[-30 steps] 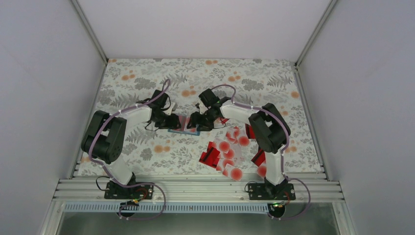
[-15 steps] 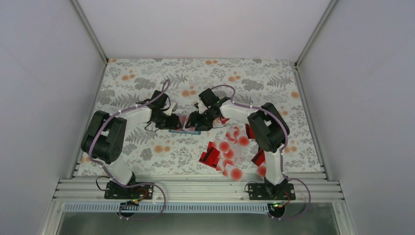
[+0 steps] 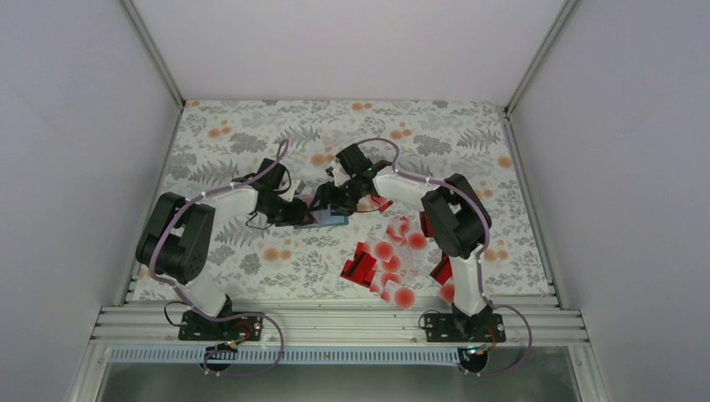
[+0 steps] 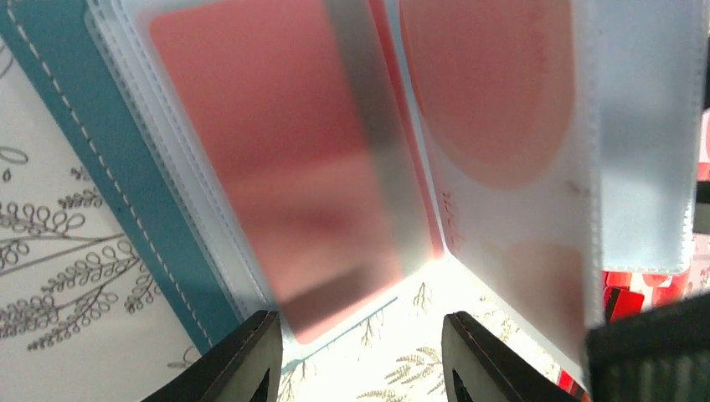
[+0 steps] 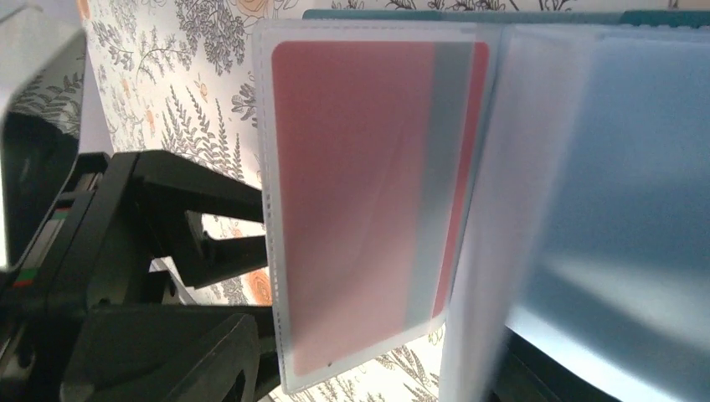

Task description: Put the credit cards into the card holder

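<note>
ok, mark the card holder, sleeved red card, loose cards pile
card holder (image 4: pixel 117 167), left wrist view, teal stitched cover.
sleeved red card (image 5: pixel 352 201), right wrist view, its red face.
loose cards pile (image 3: pixel 390 263), top view, a red-dot card.

Surface: floral tablecloth (image 3: pixel 251 126), grey leaves and orange blossoms.
At 5 o'clock from centre: loose cards (image 3: pixel 389 268) on the cloth, red ones and pale ones with red dots, some overlapping.
Near centre: open card holder (image 3: pixel 325 219); contact with the cloth unclear.

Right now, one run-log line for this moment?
card holder: open, mid-table | red card in sleeve | left tool, right tool at holder | loose credit cards right
</note>
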`<state>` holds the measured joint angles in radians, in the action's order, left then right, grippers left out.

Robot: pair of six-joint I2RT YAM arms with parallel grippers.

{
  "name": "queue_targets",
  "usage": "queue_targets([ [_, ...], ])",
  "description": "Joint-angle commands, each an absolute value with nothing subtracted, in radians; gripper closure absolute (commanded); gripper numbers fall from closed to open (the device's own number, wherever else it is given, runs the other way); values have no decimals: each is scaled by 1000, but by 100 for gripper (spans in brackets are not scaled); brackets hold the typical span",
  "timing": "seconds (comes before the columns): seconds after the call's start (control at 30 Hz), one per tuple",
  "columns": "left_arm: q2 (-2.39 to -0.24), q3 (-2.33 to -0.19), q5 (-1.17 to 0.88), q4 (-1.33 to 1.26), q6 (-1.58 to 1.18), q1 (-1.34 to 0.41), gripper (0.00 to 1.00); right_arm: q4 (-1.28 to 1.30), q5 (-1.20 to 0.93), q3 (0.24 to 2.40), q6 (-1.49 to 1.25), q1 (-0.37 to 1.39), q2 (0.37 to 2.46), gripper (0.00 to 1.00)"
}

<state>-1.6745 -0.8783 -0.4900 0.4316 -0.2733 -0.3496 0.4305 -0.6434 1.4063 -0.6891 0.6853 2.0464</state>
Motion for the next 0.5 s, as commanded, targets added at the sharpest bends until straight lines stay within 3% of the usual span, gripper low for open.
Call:
queue_targets([
  [0.0, -1618, -864, -489, 479, -287, -353, 51, 422, -658, 1449, -676, 694, 2084, 38],
  [0.47, -1356, -836, -393, 639, -334, -333, 50, 450, -689, 1541, -653, 704, 2147, 38],
])
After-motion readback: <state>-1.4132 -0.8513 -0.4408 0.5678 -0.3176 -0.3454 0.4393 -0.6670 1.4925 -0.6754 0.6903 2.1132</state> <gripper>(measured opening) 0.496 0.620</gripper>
